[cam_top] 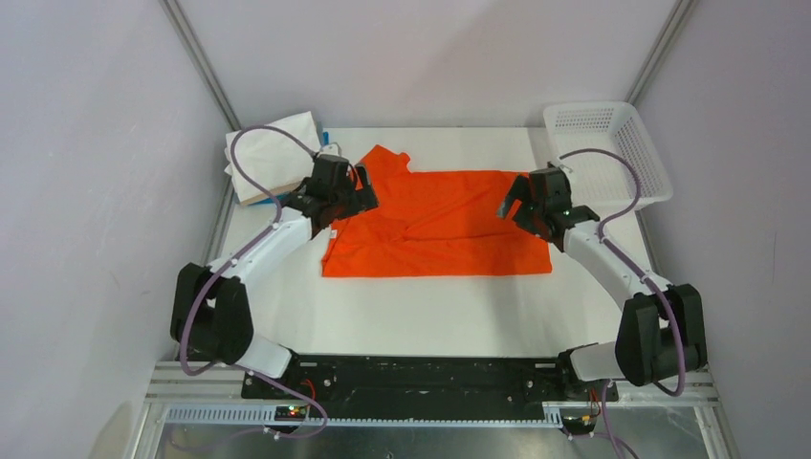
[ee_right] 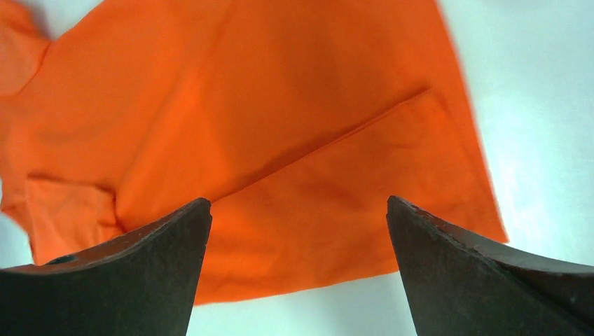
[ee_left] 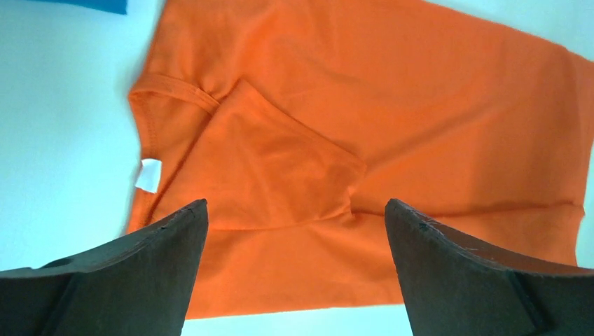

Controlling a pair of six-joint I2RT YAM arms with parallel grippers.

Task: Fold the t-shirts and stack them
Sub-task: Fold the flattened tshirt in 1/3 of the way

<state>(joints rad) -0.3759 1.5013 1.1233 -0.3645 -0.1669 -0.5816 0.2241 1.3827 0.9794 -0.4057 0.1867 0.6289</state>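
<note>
The orange t-shirt (cam_top: 435, 225) lies partly folded in the middle of the table, one sleeve poking out at its far left. It fills the left wrist view (ee_left: 350, 126), collar and white label at left, and the right wrist view (ee_right: 280, 126). My left gripper (cam_top: 356, 199) is open and empty above the shirt's left edge (ee_left: 295, 210). My right gripper (cam_top: 509, 206) is open and empty above the shirt's right edge (ee_right: 298, 210). A pile of folded shirts (cam_top: 273, 158), white on top with beige and blue edges, sits at the far left corner.
A white mesh basket (cam_top: 612, 153) stands at the far right corner. The table (cam_top: 430, 316) is white, closed in by pale walls and metal posts. A blue scrap of cloth (ee_left: 91, 5) shows at the top left of the left wrist view.
</note>
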